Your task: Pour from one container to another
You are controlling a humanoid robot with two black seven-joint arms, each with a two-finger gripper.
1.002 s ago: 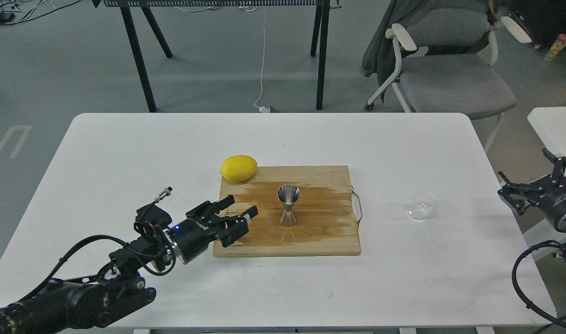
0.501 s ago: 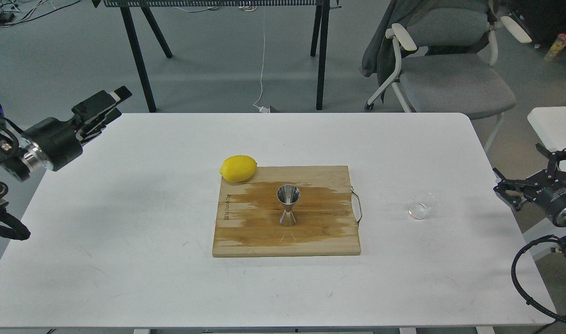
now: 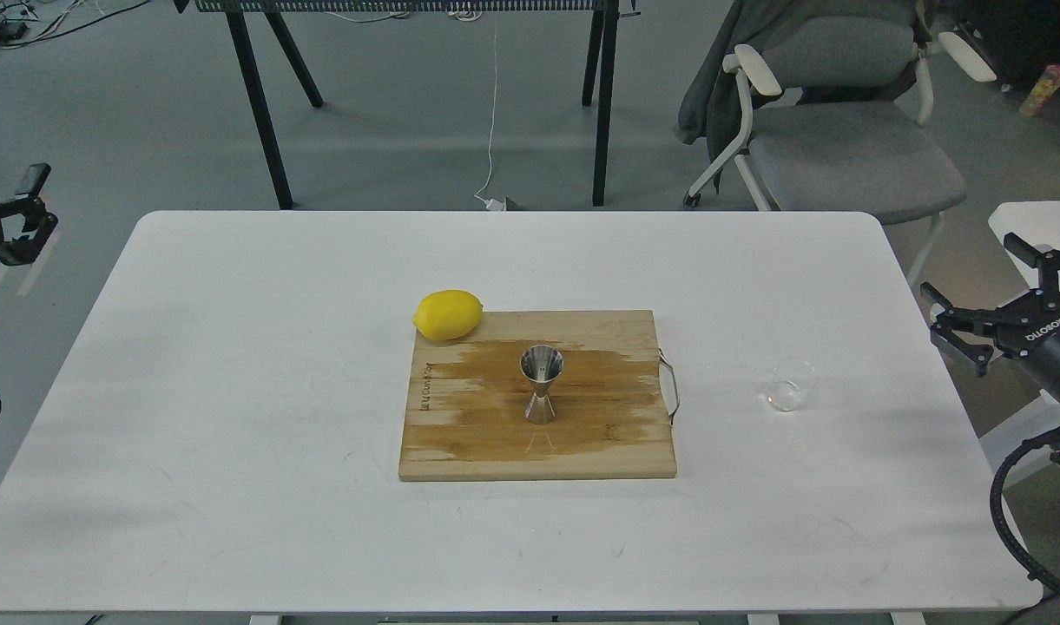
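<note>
Hovering past the right edge of the white rectangular table [image 3: 234, 521], the right gripper [image 3: 985, 286] is a black two-finger pincer with its fingers [image 3: 951, 317] spread wide apart and nothing between them; white lettering shows on its dark body. It sits off the table, level with the middle of that right edge. Nearest to it on the table top, close to the right edge and well apart from the pincer, stands the small, round, clear glass cup [image 3: 790, 384], upright and transparent. Further in toward the table's centre lies a rectangular wooden cutting board [image 3: 599, 451] with a darker stained patch across its middle and a thin metal handle [image 3: 671, 386] on its right side, facing the cup. Near the board's centre stands the shiny stainless-steel hourglass-shaped jigger [image 3: 540, 384], upright on its lower cone, its open upper cone facing up. A yellow oval lemon [image 3: 447, 314] rests at the board's far left corner, partly over that corner and partly over the table. At the far left, beyond the left edge of the table and near its far corner, the left gripper [image 3: 17, 217] shows only as a small dark shape at the edge of view; whether its fingers are apart or together cannot be told. Behind the table's far edge are the black legs of another table [image 3: 256, 95] and a grey office chair [image 3: 842, 148] on a grey floor.
</note>
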